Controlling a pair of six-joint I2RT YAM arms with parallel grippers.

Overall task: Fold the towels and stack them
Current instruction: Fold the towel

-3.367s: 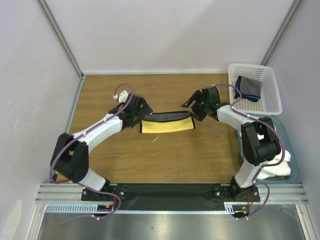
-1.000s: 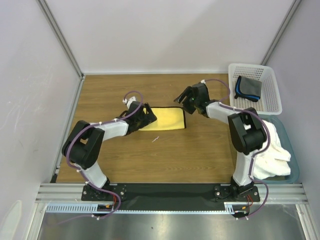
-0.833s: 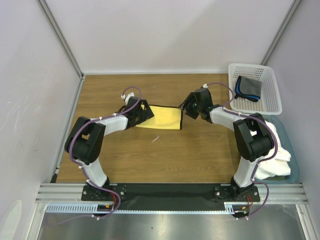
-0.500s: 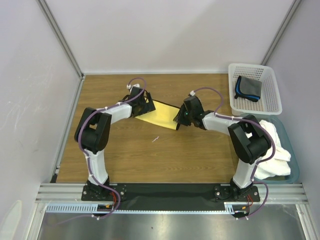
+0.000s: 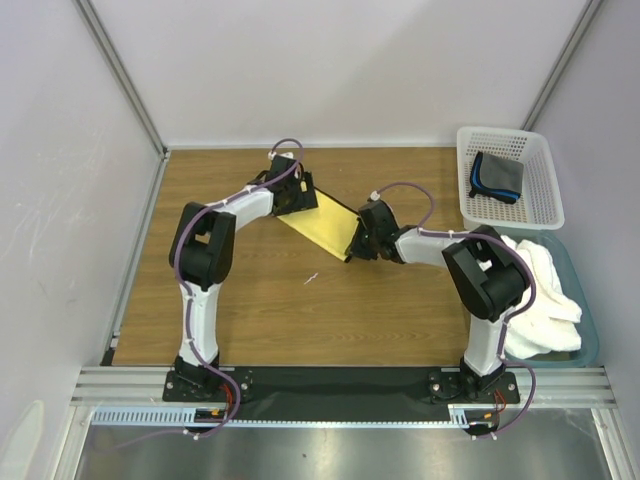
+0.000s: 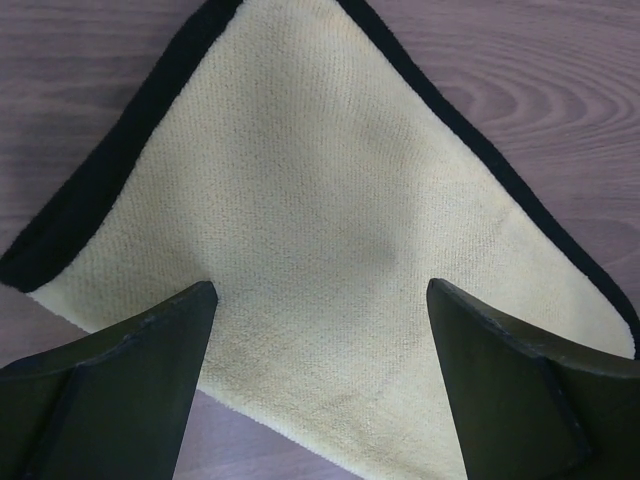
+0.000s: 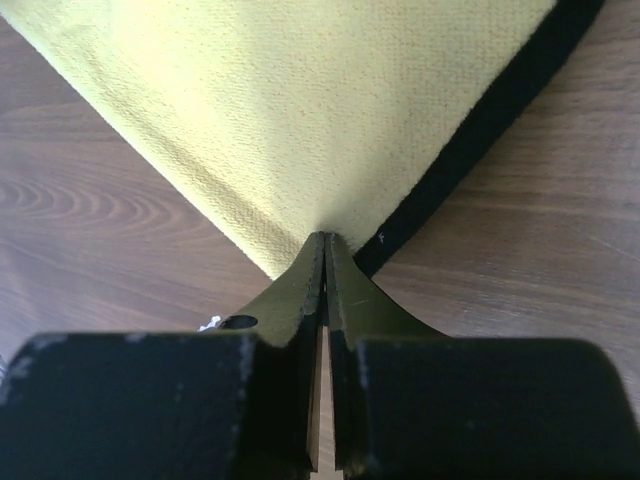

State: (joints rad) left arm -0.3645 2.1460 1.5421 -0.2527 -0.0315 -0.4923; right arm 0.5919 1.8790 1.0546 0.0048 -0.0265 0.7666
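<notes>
The yellow towel [image 5: 325, 224], edged dark, lies folded and slanted on the wooden table. In the left wrist view the yellow towel [image 6: 320, 200] spreads flat under my left gripper [image 6: 320, 290], whose fingers stand wide apart over its near edge, gripping nothing. From above, that left gripper [image 5: 303, 196] sits at the towel's far-left end. My right gripper [image 7: 325, 240] is shut on the near corner of the yellow towel [image 7: 300, 100], which is the towel's lower-right end, with the right gripper [image 5: 356, 243] beside it. The dark grey towel [image 5: 497, 177] lies in the basket. The white towel [image 5: 545, 300] is heaped at the right.
A white perforated basket [image 5: 545, 195] stands at the back right corner. A blue-grey bin [image 5: 592, 335] under the white towel sits off the table's right edge. A small white scrap [image 5: 311, 278] lies on the wood. Grey walls close in the table's left, back and right.
Both arms swung round and the yellow towel turned from level to slanted, shifting toward the back. My right gripper closed onto the towel's corner. The left gripper stayed open.
</notes>
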